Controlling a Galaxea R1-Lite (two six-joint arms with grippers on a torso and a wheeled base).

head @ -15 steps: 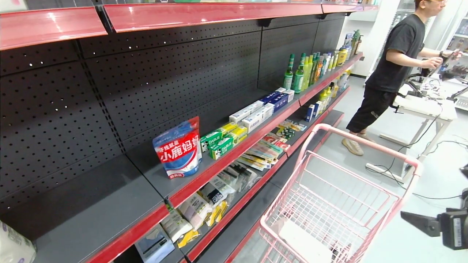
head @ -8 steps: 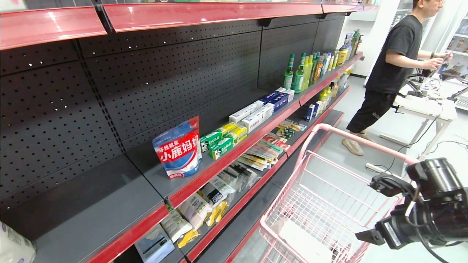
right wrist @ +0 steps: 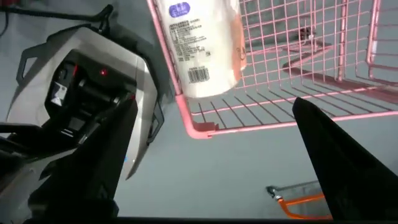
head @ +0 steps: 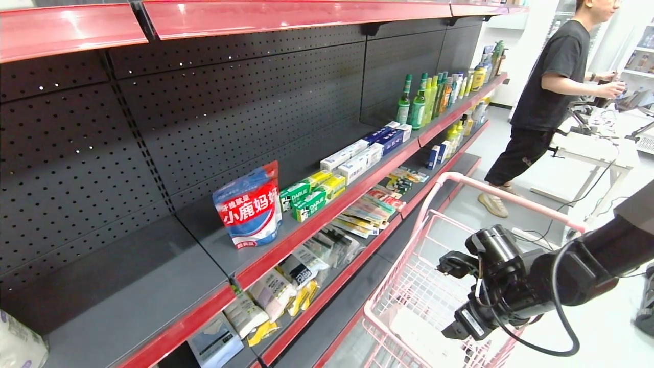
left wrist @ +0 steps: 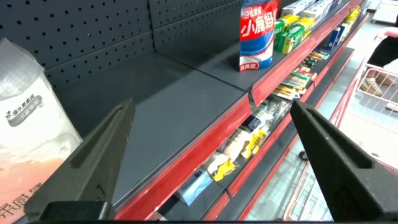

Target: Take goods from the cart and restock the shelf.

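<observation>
Right gripper (head: 456, 297), spread and empty, sits lower right over the cart (head: 511, 198), apparently to take the white pack (right wrist: 199, 46). Left gripper (left wrist: 211, 158) likewise spread.

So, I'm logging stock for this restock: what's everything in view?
Shelf: one, black with red edges, beside the cart.
Cart: one, pink, in the aisle.
White package: one, inside the cart.
Pouch: one, blue and red, upright on the shelf.
Boxes: several, green, white, blue, beyond the pouch.
Bottles: many, green and yellow, far end.
Packets: many, mixed, shelf below.
White bag: one, shelf's near end.
Left gripper: one, black, open over bare shelf.
Right gripper: one, black, open over cart rim.
</observation>
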